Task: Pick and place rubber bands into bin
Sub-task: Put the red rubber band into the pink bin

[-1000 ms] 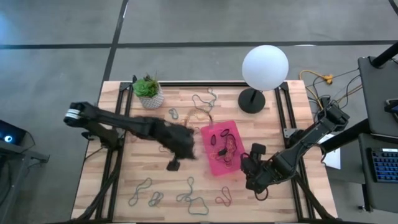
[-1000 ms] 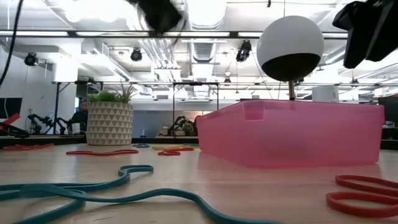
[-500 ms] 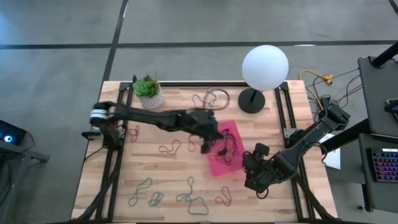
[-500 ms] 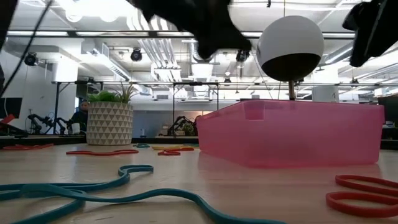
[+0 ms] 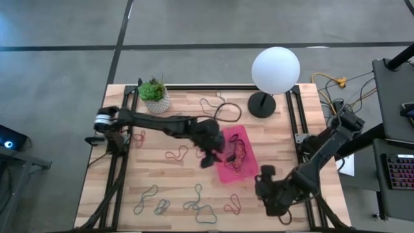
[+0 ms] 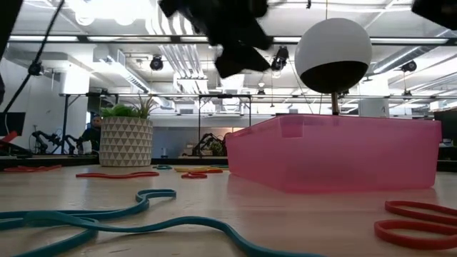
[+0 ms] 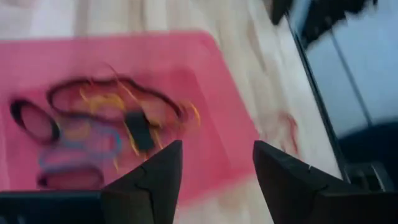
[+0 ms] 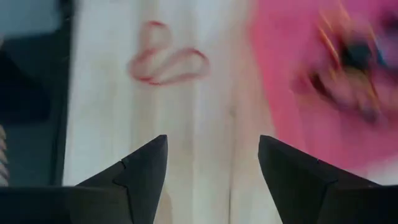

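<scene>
Fingers of the left gripper [image 7: 211, 171] are spread, empty, above the bin [image 7: 217, 112]; the right gripper [image 8: 211, 171] is held wide over bare table [image 8: 205, 81].

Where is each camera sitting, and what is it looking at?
High view: above the table, looking straight down; both arms show, left gripper at the pink bin, right gripper near the table's front edge.
Low view: at tabletop height, looking level past the bin; a dark arm crosses overhead.
Left wrist view: on the left arm, looking down into the bin at rubber bands; its open fingers show.
Right wrist view: on the right arm, facing bare table; its open fingers show.
All four share the bin.
</scene>
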